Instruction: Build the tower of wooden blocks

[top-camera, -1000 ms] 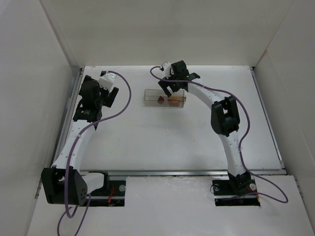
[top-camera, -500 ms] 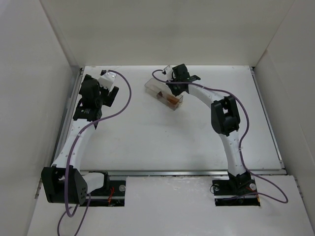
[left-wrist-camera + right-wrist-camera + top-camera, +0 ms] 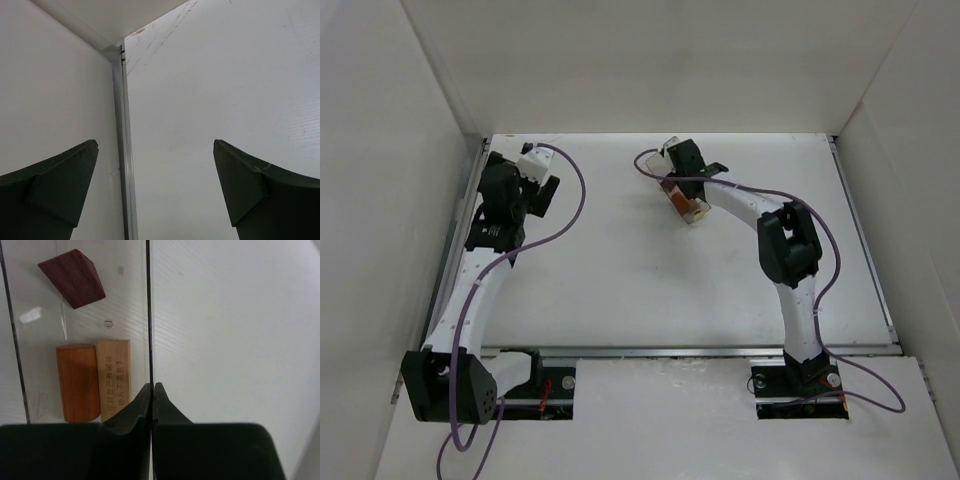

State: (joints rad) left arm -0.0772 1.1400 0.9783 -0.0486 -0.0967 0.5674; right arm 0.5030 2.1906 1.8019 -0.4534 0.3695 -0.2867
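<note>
Several wooden pieces of the tower lie inside a clear plastic box (image 3: 148,315): a dark red-brown wedge (image 3: 72,277), an orange-brown cylinder (image 3: 77,382) and a pale tan bar (image 3: 113,377) with printed characters. My right gripper (image 3: 152,386) is shut on the box's thin side wall, one finger inside and one outside. From above, the box (image 3: 686,203) hangs tilted at the right gripper (image 3: 674,178) near the back middle of the table. My left gripper (image 3: 155,145) is open with nothing between its fingers, up at the back left (image 3: 536,178).
White enclosure walls stand on the left, back and right. An aluminium rail (image 3: 123,150) runs along the table's left edge, just below the left gripper. A metal strip (image 3: 650,351) crosses the near edge in front of the arm bases.
The right gripper has shut on the box wall, then turned and carried the box a little rightward with the pieces sliding inside. The left arm has barely moved.
</note>
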